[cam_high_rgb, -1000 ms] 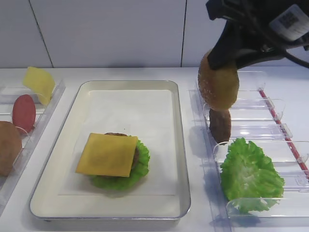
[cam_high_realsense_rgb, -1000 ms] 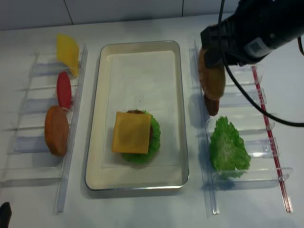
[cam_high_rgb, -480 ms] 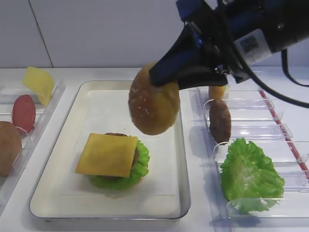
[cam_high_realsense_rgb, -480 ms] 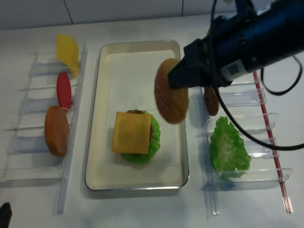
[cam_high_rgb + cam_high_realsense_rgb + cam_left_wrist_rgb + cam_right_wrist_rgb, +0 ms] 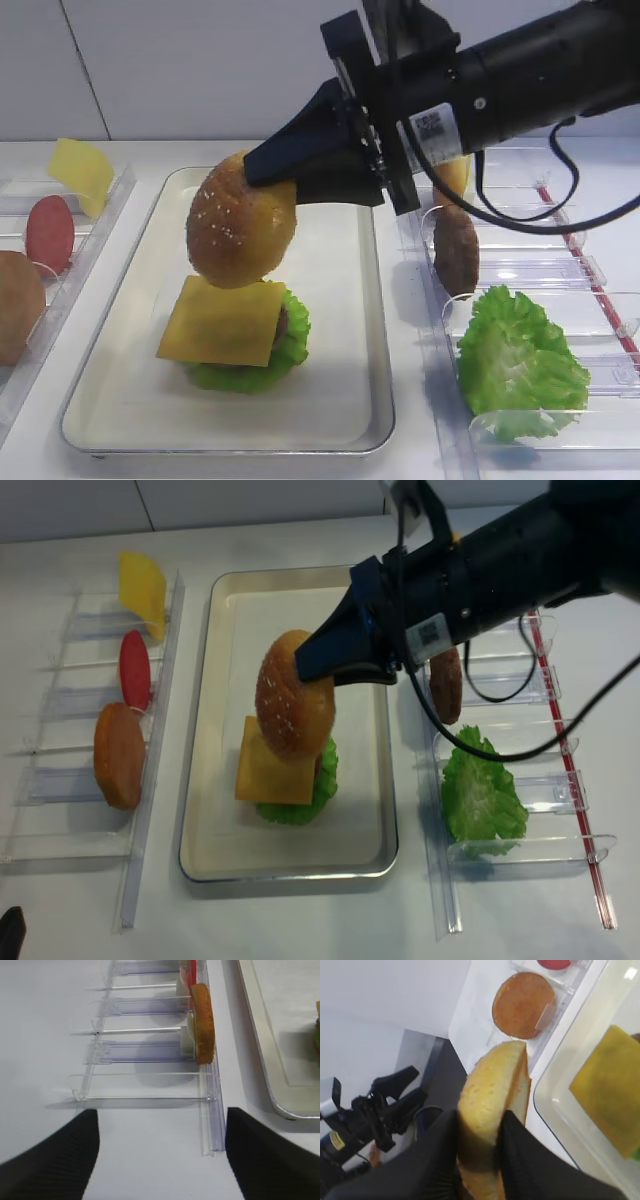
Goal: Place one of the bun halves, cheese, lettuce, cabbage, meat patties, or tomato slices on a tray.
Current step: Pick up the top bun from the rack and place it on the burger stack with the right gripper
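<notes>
Right tool (image 5: 268,172) now left over silvery metal tray (image 5: 375,330), clamped on domed sesame-specked golden bun half (image 5: 240,233), hovering above yellow-orange square cheese slice (image 5: 222,322).

White tabletop (image 5: 300,155); pale panelled wall (image 5: 200,60)

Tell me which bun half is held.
The sesame-topped bun half in the right hand, above the cheese; the other bun half sits racked at left.

The cheese (image 5: 222,321) hid most of the patty under it. The right gripper (image 5: 479,1152) covered the lower part of the held bun half (image 5: 492,1105), the frame edge cropping both. The left gripper's fingers (image 5: 52,1157) were cropped, blurred dark shapes.
</notes>
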Tool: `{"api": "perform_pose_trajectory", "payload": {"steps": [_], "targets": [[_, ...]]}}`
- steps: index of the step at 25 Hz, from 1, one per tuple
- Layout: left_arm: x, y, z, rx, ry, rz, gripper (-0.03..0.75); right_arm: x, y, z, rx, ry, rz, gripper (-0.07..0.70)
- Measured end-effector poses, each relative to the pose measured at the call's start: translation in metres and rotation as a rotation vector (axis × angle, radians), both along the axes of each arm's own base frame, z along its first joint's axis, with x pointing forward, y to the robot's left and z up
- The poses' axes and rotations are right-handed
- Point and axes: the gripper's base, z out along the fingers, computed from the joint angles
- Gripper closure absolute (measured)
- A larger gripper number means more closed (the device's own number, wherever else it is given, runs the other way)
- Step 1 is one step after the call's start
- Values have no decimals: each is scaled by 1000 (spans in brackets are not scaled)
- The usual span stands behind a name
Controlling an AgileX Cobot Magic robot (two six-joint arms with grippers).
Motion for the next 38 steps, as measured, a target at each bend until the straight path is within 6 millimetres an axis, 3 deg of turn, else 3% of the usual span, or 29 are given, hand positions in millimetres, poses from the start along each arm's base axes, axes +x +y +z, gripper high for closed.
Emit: {"api": "perform_pose_trajectory", "payload": {"steps": [11, 17, 20, 38], "targets": [[0, 0, 0, -4, 0, -3, 206, 27, 10, -48, 26, 141, -49, 403], [0, 0, 0, -4, 0, -3, 207, 23, 20, -49, 43, 144, -39, 403], [0, 0, 0, -4, 0, -3, 206, 23, 27, -58, 37, 163, -22, 403], [0, -1, 0, -6, 0, -4, 206, 28, 33, -81, 29, 211, -28, 404]]}}
